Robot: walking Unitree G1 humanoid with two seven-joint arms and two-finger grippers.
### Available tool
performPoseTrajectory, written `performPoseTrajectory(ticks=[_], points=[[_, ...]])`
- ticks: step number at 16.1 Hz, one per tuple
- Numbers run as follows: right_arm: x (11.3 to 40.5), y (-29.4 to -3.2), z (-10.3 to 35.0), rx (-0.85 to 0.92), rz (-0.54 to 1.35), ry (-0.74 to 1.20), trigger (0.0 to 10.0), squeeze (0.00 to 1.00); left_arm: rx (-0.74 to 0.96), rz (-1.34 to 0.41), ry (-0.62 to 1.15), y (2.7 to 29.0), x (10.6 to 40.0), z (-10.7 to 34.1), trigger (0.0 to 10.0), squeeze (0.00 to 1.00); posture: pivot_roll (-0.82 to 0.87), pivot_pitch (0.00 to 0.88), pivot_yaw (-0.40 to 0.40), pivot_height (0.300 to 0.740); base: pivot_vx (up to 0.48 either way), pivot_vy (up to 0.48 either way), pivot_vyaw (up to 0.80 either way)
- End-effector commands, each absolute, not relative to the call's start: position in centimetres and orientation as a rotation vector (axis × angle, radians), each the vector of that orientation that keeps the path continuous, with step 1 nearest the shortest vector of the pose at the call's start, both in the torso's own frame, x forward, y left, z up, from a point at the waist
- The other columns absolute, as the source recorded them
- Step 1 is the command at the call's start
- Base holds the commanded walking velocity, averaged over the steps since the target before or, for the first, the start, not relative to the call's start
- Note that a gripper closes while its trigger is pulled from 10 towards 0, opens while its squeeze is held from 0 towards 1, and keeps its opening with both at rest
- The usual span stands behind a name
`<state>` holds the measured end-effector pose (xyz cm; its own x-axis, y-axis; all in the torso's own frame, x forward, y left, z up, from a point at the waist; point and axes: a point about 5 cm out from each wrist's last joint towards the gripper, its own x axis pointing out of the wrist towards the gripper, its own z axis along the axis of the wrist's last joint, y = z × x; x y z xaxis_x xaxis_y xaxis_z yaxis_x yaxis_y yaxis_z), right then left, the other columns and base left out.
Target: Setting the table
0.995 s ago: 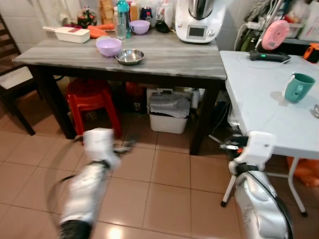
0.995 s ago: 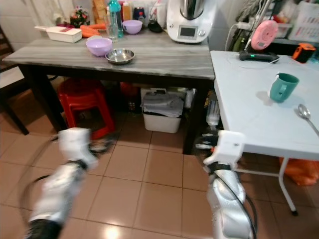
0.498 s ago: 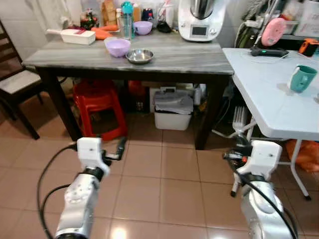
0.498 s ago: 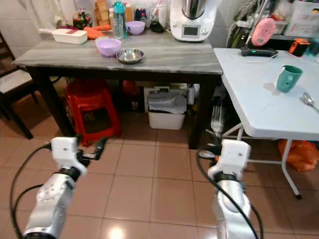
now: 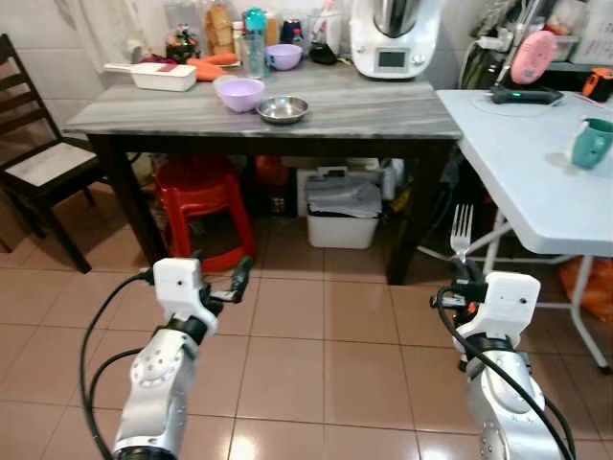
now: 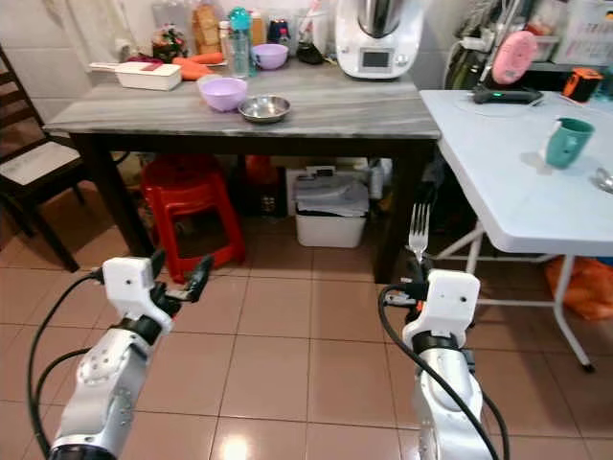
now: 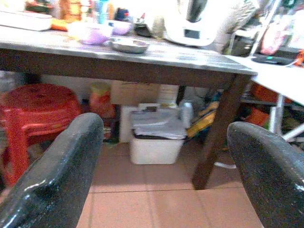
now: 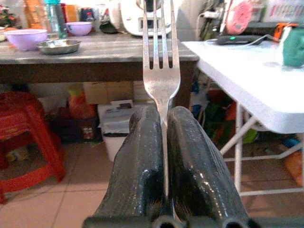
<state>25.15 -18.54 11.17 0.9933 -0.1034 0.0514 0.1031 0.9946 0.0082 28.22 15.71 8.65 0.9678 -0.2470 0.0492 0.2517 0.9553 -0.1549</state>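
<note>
My right gripper (image 5: 464, 280) is shut on a silver fork (image 5: 461, 230), which stands upright with its tines up (image 8: 160, 61) between the black fingers (image 8: 137, 156). It is held at about table height over the tiled floor, in front of the near corner of the white folding table (image 5: 517, 163). A teal mug (image 5: 591, 142) and a spoon (image 6: 603, 177) sit on that table. My left gripper (image 5: 238, 278) is open with nothing in it; its fingers (image 7: 61, 161) stand wide apart and point at the grey wooden table (image 5: 364, 110).
The grey table carries a purple bowl (image 5: 239, 93), a steel bowl (image 5: 283, 109), bottles and a white kitchen machine (image 5: 395, 38). Under it stand red stools (image 5: 199, 192) and a white bin (image 5: 342, 211). A dark chair (image 5: 48, 163) is at the left.
The camera has drawn back, so both tables sit further off. My left arm, blurred a second ago, has steadied at mid height. The fork is still upright in view in my right gripper.
</note>
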Motion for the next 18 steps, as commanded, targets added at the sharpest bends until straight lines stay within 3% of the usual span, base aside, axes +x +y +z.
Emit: performPoseTrajectory(ticks=[1, 5, 18], points=[[25.2, -18.6, 11.7, -0.01, -0.101, -0.08, 10.0, 0.0, -0.158, -0.272, -0.031, 15.6, 28.3, 8.9, 10.0, 0.0, -0.02, 0.0, 0.023, 0.74, 0.341, 0.0, 0.0], [25.2, -18.5, 11.7, -0.003, -0.096, -0.081, 10.0, 0.0, -0.167, -0.292, -0.029, 15.2, 28.3, 8.9, 10.0, 0.0, -0.02, 0.0, 0.021, 0.74, 0.42, 0.0, 0.42], [25.2, -18.3, 11.5, 0.008, -0.092, -0.081, 10.0, 0.0, -0.16, -0.343, -0.04, 14.3, 28.5, 9.4, 10.0, 0.0, -0.02, 0.0, 0.027, 0.74, 0.48, 0.0, 0.07]])
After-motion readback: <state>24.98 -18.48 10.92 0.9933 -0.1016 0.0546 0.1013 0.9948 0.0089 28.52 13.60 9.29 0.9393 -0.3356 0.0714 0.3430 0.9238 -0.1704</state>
